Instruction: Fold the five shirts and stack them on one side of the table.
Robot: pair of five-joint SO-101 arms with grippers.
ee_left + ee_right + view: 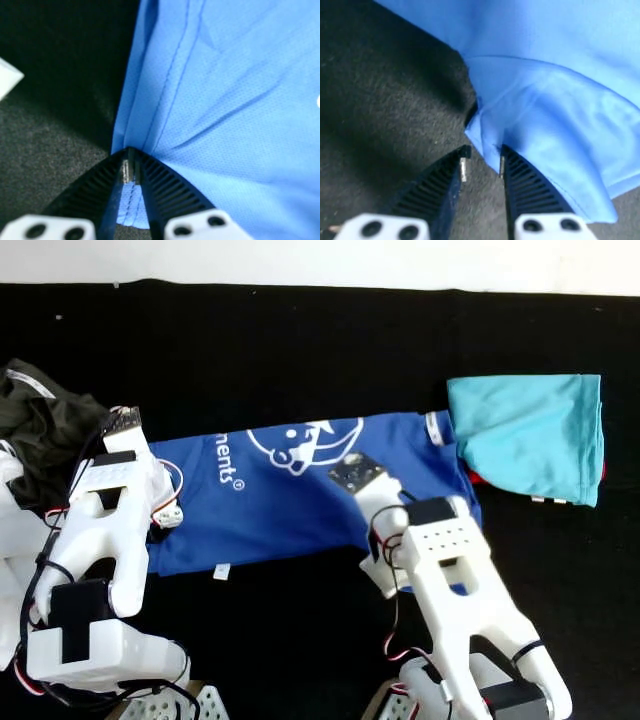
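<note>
1. A black cloth-covered table (300, 340) seen from above, with two white robot arms based at its near edge.
2. Done so far, as it appears: a folded teal shirt (530, 435) lies by the right edge of the table. Slivers of red and white cloth (545, 500) peek out beneath it, so it probably tops a stack of at least one more folded garment.
3. In hand: a blue shirt (300, 490) with a white print lies in a long band across the middle of the table. Its right end touches the teal shirt, and it looks only partly folded.
4. Left to do: a dark heap of clothing (40, 425) sits unfolded near the far left corner. How many shirts it holds cannot be told.
5. The left arm (100, 530) stretches from the near left corner to the blue shirt's left end. The left gripper (131, 162) points down, its jaws pressed together on the stitched hem.
6. The right arm (450, 560) reaches from the near edge over the shirt's near right part. The right gripper (482, 162) is low over the table with its jaws a little apart. A folded corner of the blue shirt sits just at the tips, not yet clamped.
7. Judged from this, the next step is closing on that corner so both arms can fold the band.
</note>
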